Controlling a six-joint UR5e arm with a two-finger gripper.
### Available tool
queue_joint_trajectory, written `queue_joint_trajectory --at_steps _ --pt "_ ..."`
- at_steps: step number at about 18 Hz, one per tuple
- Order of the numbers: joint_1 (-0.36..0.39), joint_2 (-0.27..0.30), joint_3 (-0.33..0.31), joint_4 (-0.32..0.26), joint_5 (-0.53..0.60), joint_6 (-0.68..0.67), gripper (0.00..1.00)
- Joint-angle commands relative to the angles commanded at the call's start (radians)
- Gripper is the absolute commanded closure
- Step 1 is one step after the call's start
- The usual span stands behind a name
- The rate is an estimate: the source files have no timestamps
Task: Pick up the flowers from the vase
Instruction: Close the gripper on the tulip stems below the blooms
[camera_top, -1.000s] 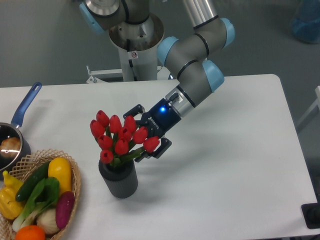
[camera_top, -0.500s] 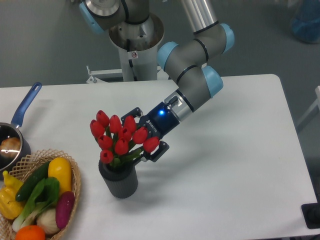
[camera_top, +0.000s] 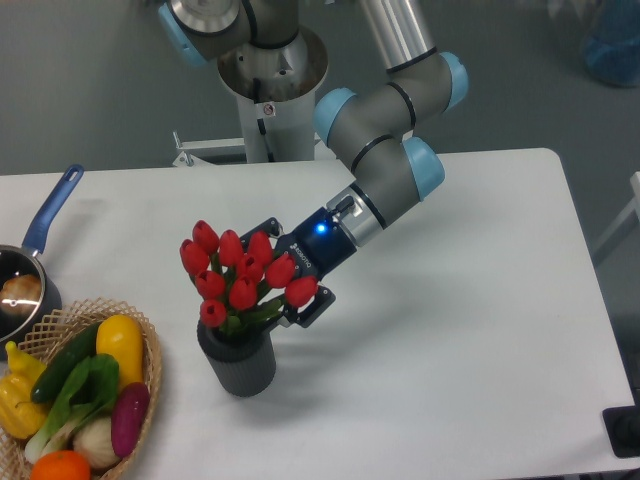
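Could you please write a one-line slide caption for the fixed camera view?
UR5e gripper reaching open-fingered into the red tulip bunch standing in a dark ribbed vase.

End effector (camera_top: 283, 268) farther left, deeper among flowers (camera_top: 240, 272).

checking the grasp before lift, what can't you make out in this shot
- Gripper fingertips: behind the tulip buds, so open or shut on the stems is unclear.
- Stems: hidden by buds, leaves and the vase rim.
- Wicker basket and pan: cut off by the left edge.
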Motion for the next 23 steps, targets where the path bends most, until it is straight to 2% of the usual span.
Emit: queue_joint_trajectory --at_steps 15,16,18,19,23 --pt "-0.014 -0.012 0.011 0.002 -0.028 0.002 0.00" --pt "-0.014 -0.012 0.011 0.002 -0.028 0.002 0.04" --pt "-0.014 -0.012 0.009 0.002 -0.028 0.002 0.22" --pt "-0.014 -0.014 0.009 0.002 -0.028 0.002 0.27" --pt "-0.012 -0.014 0.009 0.002 -0.028 0.002 0.28"
